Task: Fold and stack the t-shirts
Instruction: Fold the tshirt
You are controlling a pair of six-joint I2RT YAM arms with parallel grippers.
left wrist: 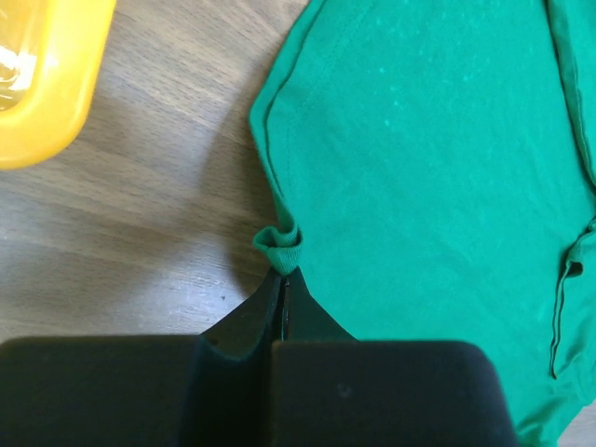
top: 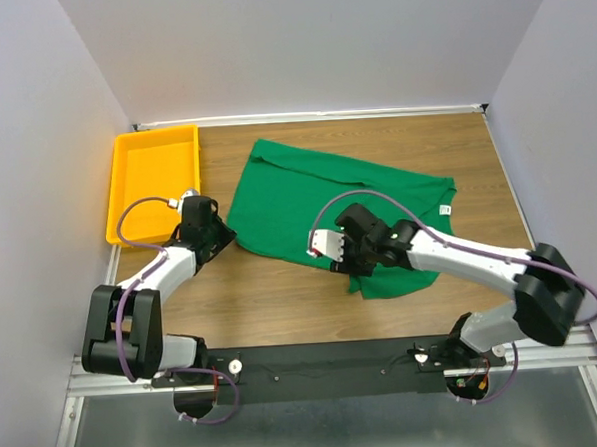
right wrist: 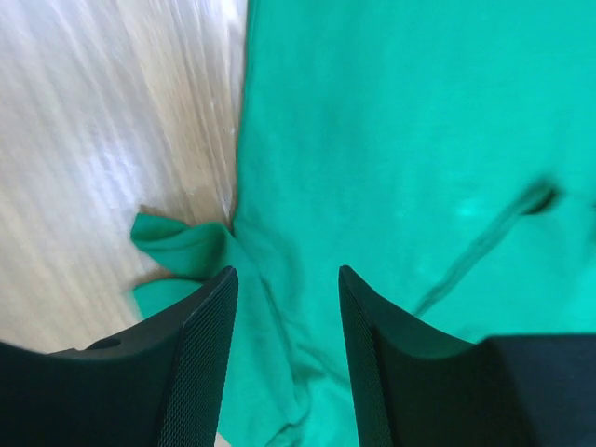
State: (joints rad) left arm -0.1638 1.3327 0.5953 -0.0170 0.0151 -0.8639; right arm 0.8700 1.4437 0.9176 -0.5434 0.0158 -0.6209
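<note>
- Nearest the camera, a black mounting plate is seen along the worktop's near edge, on the near side of the green t-shirt.
- From that plate the left arm is stretched to the t-shirt's left edge and the right arm to its near edge.
- The t-shirt is laid mostly flat on the wooden worktop, slightly askew, and takes up the middle of the surface.
- A small white neck tag is shown at the t-shirt's right edge.
- The left claw is set at the t-shirt's near left corner; its fingers are pressed together, and a small rolled bit of the green hem is pinched at their tips.
- In the left wrist view the cloth beyond that pinch lies smooth, with a stitched seam running along the t-shirt's left edge.
- The right claw is held over the t-shirt's near edge, with its fingers spread and green cloth seen through the gap.
- In the right wrist view a crumpled flap of the t-shirt is bunched just beside the claw's left finger, where cloth meets bare wood.
- A yellow tray is placed just to the left of the t-shirt, not touching it.
</note>
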